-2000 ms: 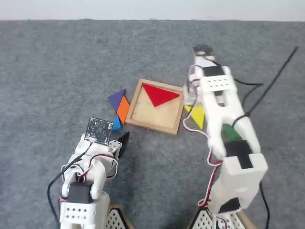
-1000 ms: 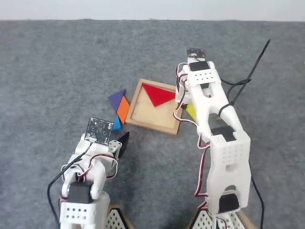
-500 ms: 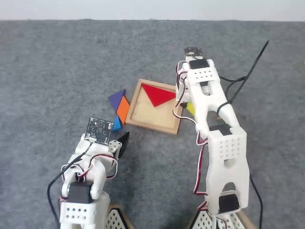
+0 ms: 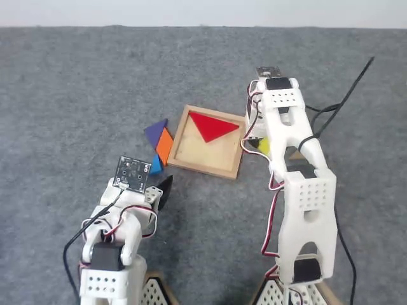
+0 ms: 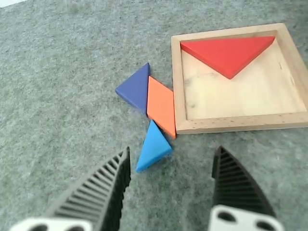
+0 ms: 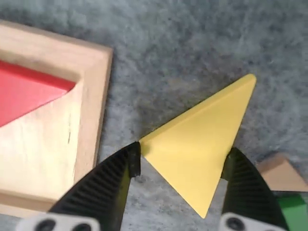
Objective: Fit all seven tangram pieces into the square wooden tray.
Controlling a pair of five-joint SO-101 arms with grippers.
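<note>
The left gripper [image 5: 172, 150] hangs with fingers spread over the grey mat [image 4: 76, 95]. The blue triangle [image 5: 153, 149], orange parallelogram [image 5: 161, 106] and purple triangle [image 5: 134, 89] lie against the tray [image 4: 203, 166], which holds the red triangle [image 4: 213, 125]. Just beside its right rim, the right gripper [image 6: 183, 151] straddles the yellow triangle [image 6: 197, 144].

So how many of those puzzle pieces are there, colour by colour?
red triangle: 1
dark blue triangle: 1
orange piece: 1
light blue triangle: 1
yellow triangle: 1
green piece: 1, only a corner shows
tan piece: 1, only a corner shows
Total: 7
</note>
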